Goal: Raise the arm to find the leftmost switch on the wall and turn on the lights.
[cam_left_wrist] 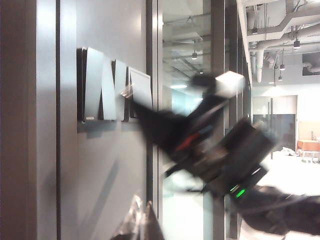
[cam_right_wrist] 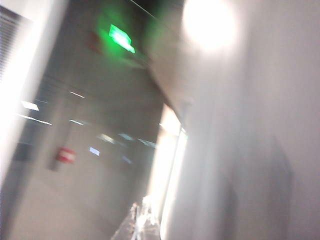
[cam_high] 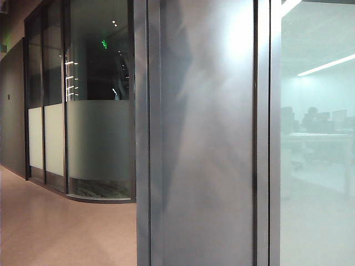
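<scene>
Grey metal wall panel [cam_left_wrist: 100, 165], and on it the row of switches [cam_left_wrist: 112, 90], which I'll use as my marker. The leftmost switch [cam_left_wrist: 92, 90], the one to be pressed, sits at the end of the row farthest from the glass partition [cam_left_wrist: 182, 100].

The right arm [cam_left_wrist: 220, 150] stretches across towards the row. In the left wrist view its tip is blurred and appears to lie near the end of the row closest to the glass, the wrong end for this job. My worry is that a push from there would hit the neighbouring switch instead, or slide off between two plates. The blur itself is a second risk. A fast approach could knock the plates hard, or scrape the panel beside the row.

The right gripper [cam_right_wrist: 140, 225] shows only as a smear in its own camera, so I cannot tell whether it is clenched or released. The left gripper [cam_left_wrist: 140, 220] hangs below the row and away from it. Only its shiny tips show, and I cannot tell their state either.

By my count there are three switch plates, though the tilt and glare may hide a fourth. There is one arm near the row, two grippers, one glass partition beside the row and one green exit sign [cam_right_wrist: 121, 38]. The exterior view shows no arm at all.
</scene>
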